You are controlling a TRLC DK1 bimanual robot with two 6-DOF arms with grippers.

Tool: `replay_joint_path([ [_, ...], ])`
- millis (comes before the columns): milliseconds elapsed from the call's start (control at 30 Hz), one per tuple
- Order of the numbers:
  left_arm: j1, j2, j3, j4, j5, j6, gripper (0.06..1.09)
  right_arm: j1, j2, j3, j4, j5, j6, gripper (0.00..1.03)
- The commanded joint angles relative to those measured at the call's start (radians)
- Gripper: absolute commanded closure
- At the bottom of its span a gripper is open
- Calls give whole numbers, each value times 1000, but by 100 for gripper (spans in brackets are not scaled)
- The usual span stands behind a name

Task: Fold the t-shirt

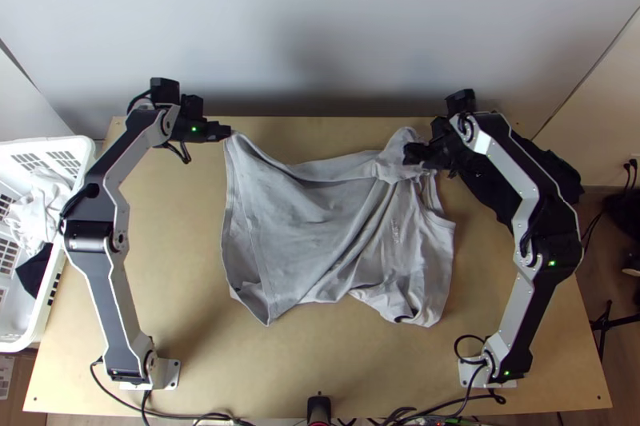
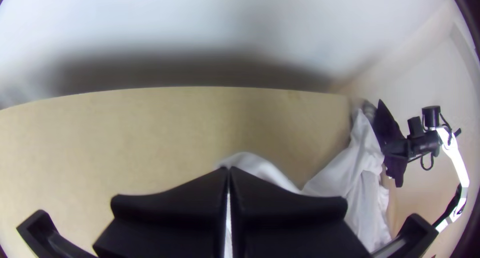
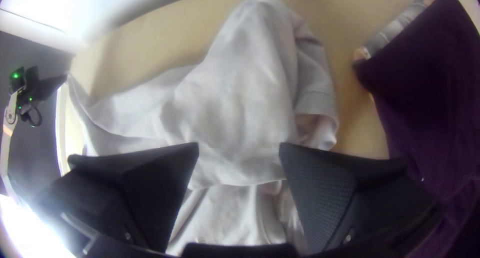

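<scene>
The light grey fabric t-shirt (image 1: 312,222) is in the middle of the light wooden table (image 1: 176,266), towards the far side. It lies loosely spread and not flat: long creases run across it, its far right part is bunched in a heap, and its near edge is uneven.

The left gripper (image 1: 229,133) is at the far left corner of the shirt. In the left wrist view its 2 black fingers (image 2: 170,198) meet at their tips, closed on a small bit of this corner. From there the far edge of the cloth runs to the right as 1 raised fold.

The right gripper (image 1: 418,156) is over the bunched far right part. In the right wrist view its 2 fingers are wide apart, with the grey cloth seen between them, and they have hold of nothing.

At the far right corner of the table lies a dark purple cloth (image 1: 563,173), close to the right gripper. At the left edge of the table is a white plastic basket (image 1: 82,148) with 1 white cloth (image 1: 44,204) and 1 black cloth (image 1: 34,270) inside.
</scene>
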Motion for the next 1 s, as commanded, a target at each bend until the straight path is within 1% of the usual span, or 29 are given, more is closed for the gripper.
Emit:
replay_joint_path([
  [0,18,-50,-42,-6,8,2,105,-25,-6,17,-1,-2,1,28],
  [167,21,-60,-57,-6,11,2,105,-34,-15,3,-9,-1,0,27],
  [433,20,-80,-60,-6,11,-6,105,-29,33,-17,-1,-2,1,28],
  [467,21,-82,-62,-6,11,-6,105,-26,39,-17,2,-2,1,35],
  [500,21,-85,-62,-6,11,-6,105,-22,40,-17,10,-2,1,50],
  [533,23,-86,-62,-6,11,-6,105,-20,42,-17,19,-2,4,70],
  [567,24,-88,-62,-6,11,-6,105,-16,40,-15,33,-2,9,97],
  [600,26,-90,-63,-6,11,-4,105,-11,37,-12,39,-2,12,100],
  [767,27,-100,-69,-9,11,-1,105,21,-9,34,51,-1,9,100],
  [900,27,-109,-83,-9,12,-4,105,30,-79,50,186,-1,10,100],
  [967,26,-114,-88,-7,17,-9,105,35,-79,87,229,-1,10,100],
])
